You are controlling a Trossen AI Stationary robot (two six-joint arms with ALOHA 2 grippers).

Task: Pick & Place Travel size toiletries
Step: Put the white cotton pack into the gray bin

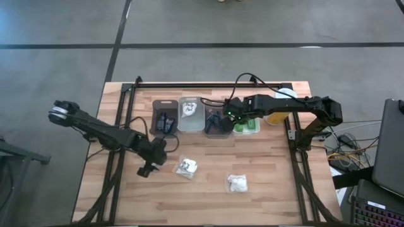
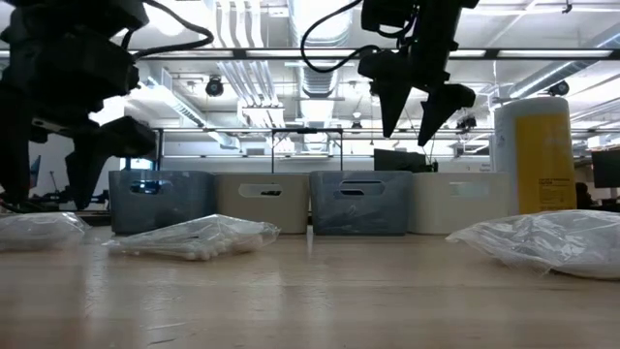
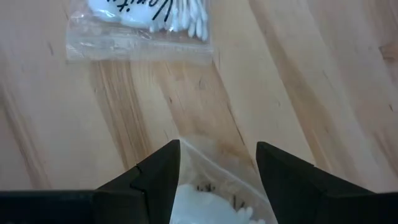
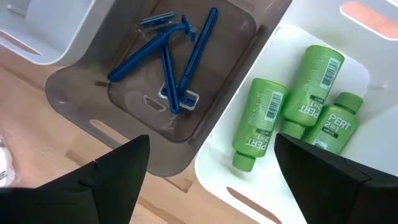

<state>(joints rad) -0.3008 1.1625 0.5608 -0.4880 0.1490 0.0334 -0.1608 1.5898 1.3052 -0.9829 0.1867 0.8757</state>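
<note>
Left gripper [image 1: 149, 165]: you've got it low at the near-left of the table [image 1: 208, 202], jaws apart, straddling a clear-wrapped packet [image 3: 214, 208] that sits between the fingers in the left wrist view. No squeeze on it yet, as far as you can see.

Loose packets: a second packet [image 1: 187, 166] lies just right of that gripper; a third packet [image 1: 237, 183] rests farther right, nearer the front edge.

Bins, far row: dark left bin [image 1: 165, 116] holds small dark items, the white bin [image 1: 190, 115] next to it already has a packet inside.

Razor bin [image 4: 155, 93]: blue-handled razors [image 4: 168, 62] lie crossed in it.

Right gripper [image 1: 224, 118]: it hovers above the seam between the razor bin and the green-bottle bin [image 4: 280, 186], jaws wide apart, nothing in them.

Green bottles [image 4: 298, 112]: three lie together in their white bin.

Step in hand: looks like your right arm has nothing left to drop, and your left is lining up a packet pick.

Next move: close the left jaws on the packet, lift clear, carry it far to the white packet bin.
</note>
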